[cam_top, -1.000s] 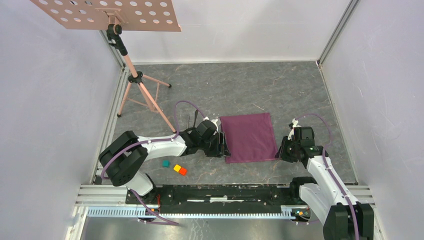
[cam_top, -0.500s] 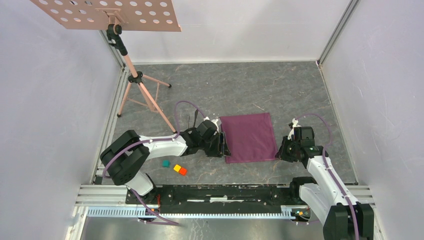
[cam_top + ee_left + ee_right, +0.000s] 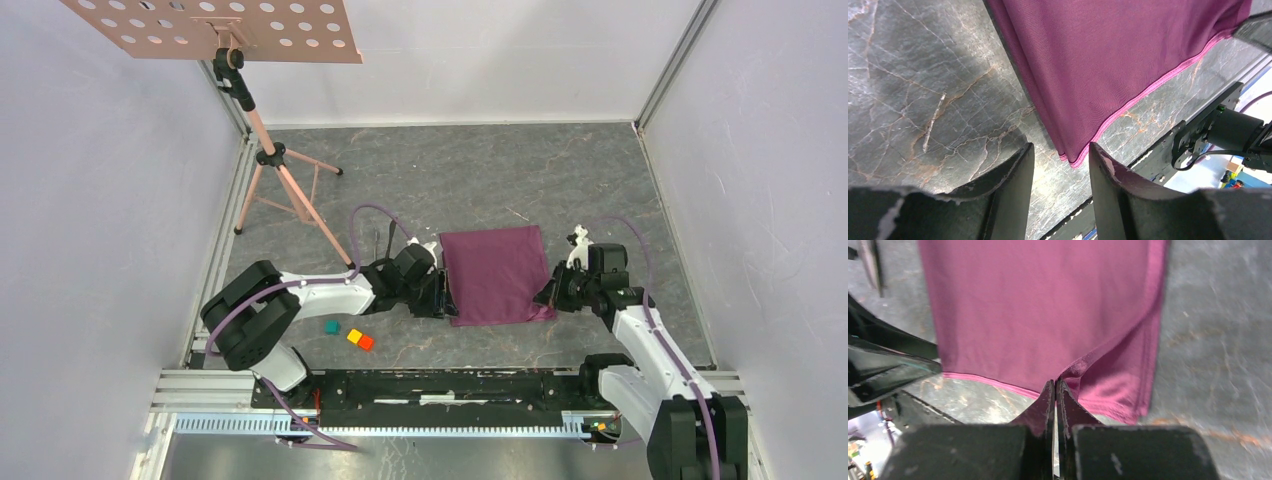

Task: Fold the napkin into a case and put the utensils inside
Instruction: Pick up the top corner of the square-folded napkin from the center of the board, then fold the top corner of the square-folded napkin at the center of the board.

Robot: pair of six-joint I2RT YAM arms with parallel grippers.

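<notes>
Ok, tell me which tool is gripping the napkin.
The right tool: shut on the napkin, puckering its edge; the left tool stands open at a corner.

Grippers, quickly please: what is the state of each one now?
Left gripper: open, at a corner of the plum-purple square cloth napkin.
Right gripper: closed, pinching that napkin's edge.

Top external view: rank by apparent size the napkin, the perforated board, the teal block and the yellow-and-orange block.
1. perforated board, though it sits raised, nearer the camera, and the frame crops it
2. napkin
3. yellow-and-orange block
4. teal block
</notes>
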